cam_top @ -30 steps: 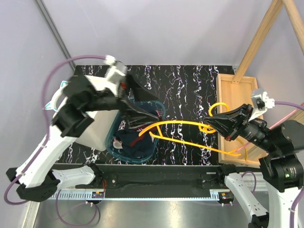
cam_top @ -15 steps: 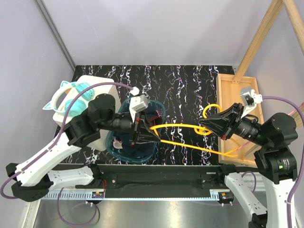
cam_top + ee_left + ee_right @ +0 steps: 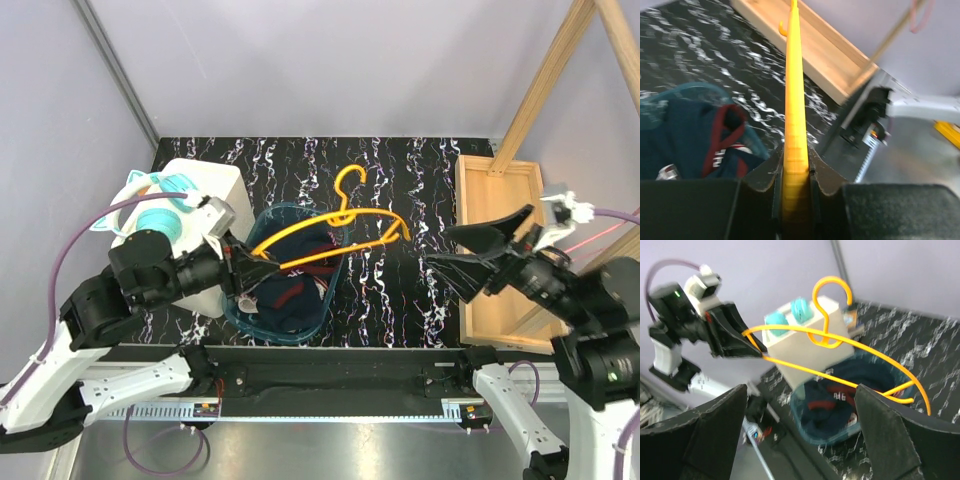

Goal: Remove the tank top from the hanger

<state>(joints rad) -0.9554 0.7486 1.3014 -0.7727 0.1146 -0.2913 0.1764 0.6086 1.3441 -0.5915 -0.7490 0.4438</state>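
The yellow hanger (image 3: 340, 225) is bare and hangs over the teal basket (image 3: 322, 213), hook toward the far side. My left gripper (image 3: 247, 268) is shut on its near-left end; in the left wrist view the yellow bar (image 3: 794, 100) runs straight out from between the jaws of the left gripper (image 3: 794, 156). The navy tank top (image 3: 290, 300) with red trim lies crumpled in the basket, also seen in both wrist views (image 3: 690, 135) (image 3: 832, 407). My right gripper (image 3: 440, 248) stands open right of the hanger, apart from it, with nothing between its fingers (image 3: 715, 435).
A white box (image 3: 195, 190) with teal items on top stands left of the basket. A wooden tray (image 3: 500, 195) lies at the table's right edge, with a slanted wooden post (image 3: 545, 85) rising behind it. The table is black and marbled (image 3: 400, 180).
My right gripper has let go of the hanger and opened wide. My left gripper has shut on the hanger's end and swung it left over the basket.
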